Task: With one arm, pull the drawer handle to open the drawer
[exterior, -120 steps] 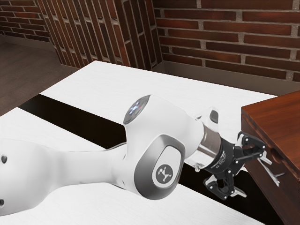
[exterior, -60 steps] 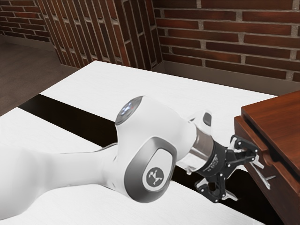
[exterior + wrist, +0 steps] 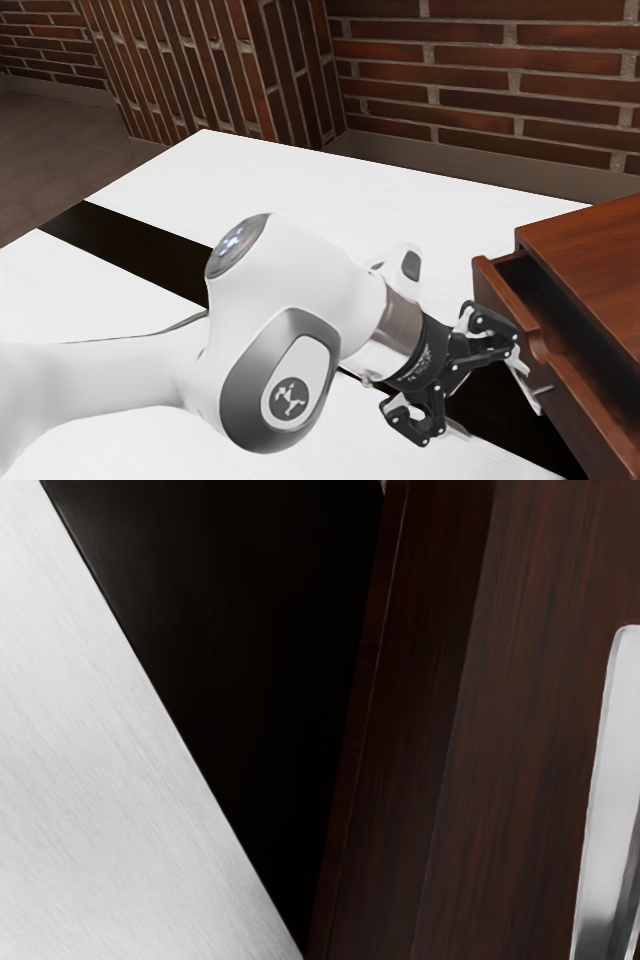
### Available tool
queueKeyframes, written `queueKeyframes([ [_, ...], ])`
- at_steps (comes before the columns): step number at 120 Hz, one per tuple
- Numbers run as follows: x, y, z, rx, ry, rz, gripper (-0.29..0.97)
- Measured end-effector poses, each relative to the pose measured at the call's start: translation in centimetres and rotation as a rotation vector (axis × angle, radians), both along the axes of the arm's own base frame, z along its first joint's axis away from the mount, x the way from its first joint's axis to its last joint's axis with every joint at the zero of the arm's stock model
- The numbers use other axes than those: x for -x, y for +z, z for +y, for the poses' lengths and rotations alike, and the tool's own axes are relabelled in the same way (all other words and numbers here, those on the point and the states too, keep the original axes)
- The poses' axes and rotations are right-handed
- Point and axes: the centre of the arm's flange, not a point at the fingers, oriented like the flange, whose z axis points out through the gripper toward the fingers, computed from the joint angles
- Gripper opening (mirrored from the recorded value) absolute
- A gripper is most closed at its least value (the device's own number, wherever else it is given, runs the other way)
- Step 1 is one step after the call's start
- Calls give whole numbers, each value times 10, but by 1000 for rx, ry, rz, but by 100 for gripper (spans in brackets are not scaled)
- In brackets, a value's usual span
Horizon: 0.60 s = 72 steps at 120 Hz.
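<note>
Drawer [image 3: 503, 292] ajar — hand [image 3: 480, 385] at handle [image 3: 532, 383]

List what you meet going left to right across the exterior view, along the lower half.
arm joint → gripper → drawer, partly open → cabinet. The handle overlaps the gripper and the drawer front, so it is left out.

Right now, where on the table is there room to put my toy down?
The big white tabletop between the brick wall and the black strip is bare. It's crowded by the open drawer, where the tool sits at the handle.
</note>
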Motion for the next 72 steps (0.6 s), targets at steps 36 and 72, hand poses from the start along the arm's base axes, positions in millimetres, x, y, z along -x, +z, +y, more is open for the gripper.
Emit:
queueKeyframes([
  [36, 15, -2, 19, -34, 29, 14, 68],
  [72, 30, 1, 36, -58, 58, 14, 68],
])
